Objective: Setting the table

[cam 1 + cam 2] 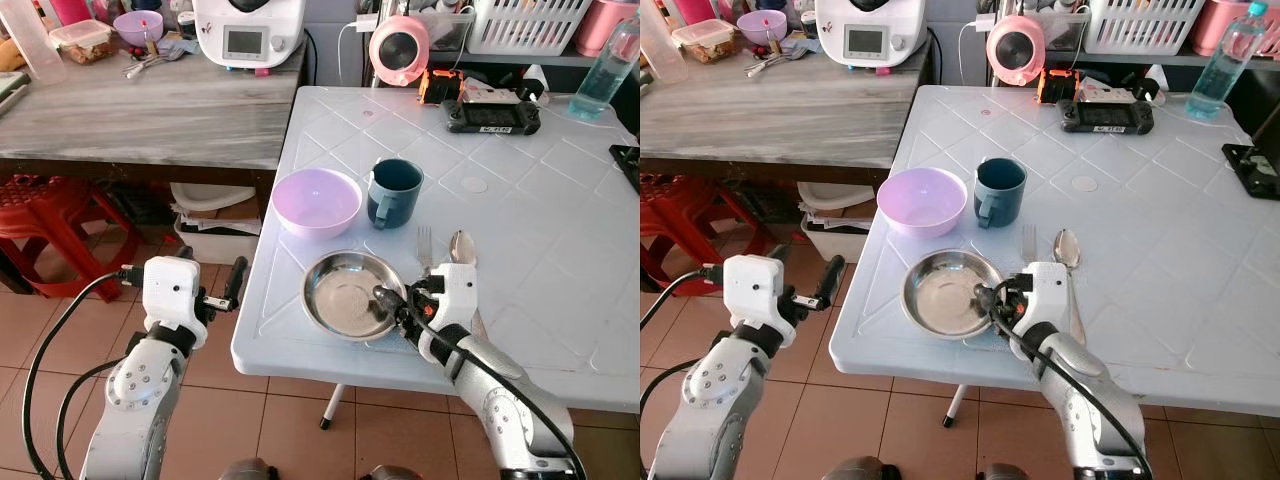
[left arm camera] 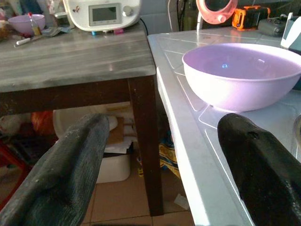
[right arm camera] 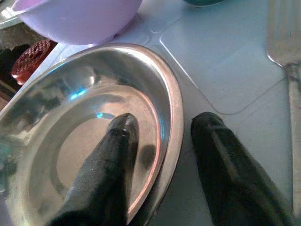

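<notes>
while the right gripper [image 3: 160, 141] straddles the near-right rim of the steel plate [image 1: 345, 290], one finger inside the dish and one outside on the white table [image 1: 540, 230], its jaws look parted and not yet pinched. fork [image 1: 423, 248] and spoon [image 1: 462, 245] lie just right of the plate, handles toward the robot. left gripper [image 1: 232, 285] hangs open off the table edge, facing the purple bowl [image 2: 242, 75].
</notes>
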You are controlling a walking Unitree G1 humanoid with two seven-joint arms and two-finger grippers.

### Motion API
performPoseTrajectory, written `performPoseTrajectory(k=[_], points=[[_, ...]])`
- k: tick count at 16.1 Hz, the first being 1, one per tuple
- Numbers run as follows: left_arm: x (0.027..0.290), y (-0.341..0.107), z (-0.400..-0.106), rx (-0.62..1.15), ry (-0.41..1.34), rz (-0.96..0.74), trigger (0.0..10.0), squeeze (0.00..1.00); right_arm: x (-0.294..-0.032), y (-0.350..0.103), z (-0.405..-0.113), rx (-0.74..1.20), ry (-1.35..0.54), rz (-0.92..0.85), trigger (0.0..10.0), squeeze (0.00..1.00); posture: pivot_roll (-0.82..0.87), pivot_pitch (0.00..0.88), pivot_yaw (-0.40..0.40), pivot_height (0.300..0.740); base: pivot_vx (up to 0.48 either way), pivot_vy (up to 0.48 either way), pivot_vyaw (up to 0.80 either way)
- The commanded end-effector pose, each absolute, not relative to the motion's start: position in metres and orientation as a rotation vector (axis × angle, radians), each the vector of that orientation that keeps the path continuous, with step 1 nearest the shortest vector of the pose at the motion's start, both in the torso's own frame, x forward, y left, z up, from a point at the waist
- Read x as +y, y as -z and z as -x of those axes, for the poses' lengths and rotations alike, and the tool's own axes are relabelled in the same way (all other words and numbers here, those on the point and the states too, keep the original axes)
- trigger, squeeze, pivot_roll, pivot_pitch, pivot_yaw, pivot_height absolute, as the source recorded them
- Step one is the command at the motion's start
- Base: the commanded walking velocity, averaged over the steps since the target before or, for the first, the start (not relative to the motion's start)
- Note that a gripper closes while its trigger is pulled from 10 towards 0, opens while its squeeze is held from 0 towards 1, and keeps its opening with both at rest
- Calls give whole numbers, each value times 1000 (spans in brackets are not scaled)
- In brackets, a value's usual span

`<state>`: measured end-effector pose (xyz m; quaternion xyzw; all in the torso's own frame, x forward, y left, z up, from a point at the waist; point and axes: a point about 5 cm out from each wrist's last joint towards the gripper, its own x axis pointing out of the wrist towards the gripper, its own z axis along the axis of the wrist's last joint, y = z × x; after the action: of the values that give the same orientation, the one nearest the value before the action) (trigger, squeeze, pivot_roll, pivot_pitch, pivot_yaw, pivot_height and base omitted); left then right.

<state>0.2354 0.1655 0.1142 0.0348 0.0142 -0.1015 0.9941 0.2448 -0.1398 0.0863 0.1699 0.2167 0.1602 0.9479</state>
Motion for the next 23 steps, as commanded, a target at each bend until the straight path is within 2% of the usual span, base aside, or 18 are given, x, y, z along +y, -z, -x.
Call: performPoseTrajectory(k=[1,7,9,15,20,21,22,23], points=[[165,-114,-237,30,204,-68,10000,0,-137,-68,-239,553,-313,-386,0,0,16,12,35,740,0,0,0],[163,-115,-238,25,219,-58,10000,0,-142,-64,-241,584,-261,-448,0,0,15,2,33,740,0,0,0],[159,-114,-233,29,301,-14,10000,0,-144,-63,-242,590,-230,-455,0,0,13,0,34,740,0,0,0],[159,-111,-234,40,385,-23,10000,0,-147,-69,-248,540,-193,-460,0,0,7,0,36,740,0,0,0],[161,-105,-244,72,265,4,10000,0,-144,-93,-255,384,-202,-552,0,0,-12,0,27,740,0,0,0],[161,-104,-247,82,246,25,10000,0,-145,-96,-256,356,-193,-566,6510,0,-15,0,24,740,0,0,0],[161,-104,-248,81,248,26,10000,0,-146,-96,-256,362,-189,-561,10000,0,-17,0,23,740,0,0,0],[160,-104,-248,79,250,26,10000,0,-147,-96,-256,358,-182,-556,10000,0,-19,0,22,740,0,0,0]])
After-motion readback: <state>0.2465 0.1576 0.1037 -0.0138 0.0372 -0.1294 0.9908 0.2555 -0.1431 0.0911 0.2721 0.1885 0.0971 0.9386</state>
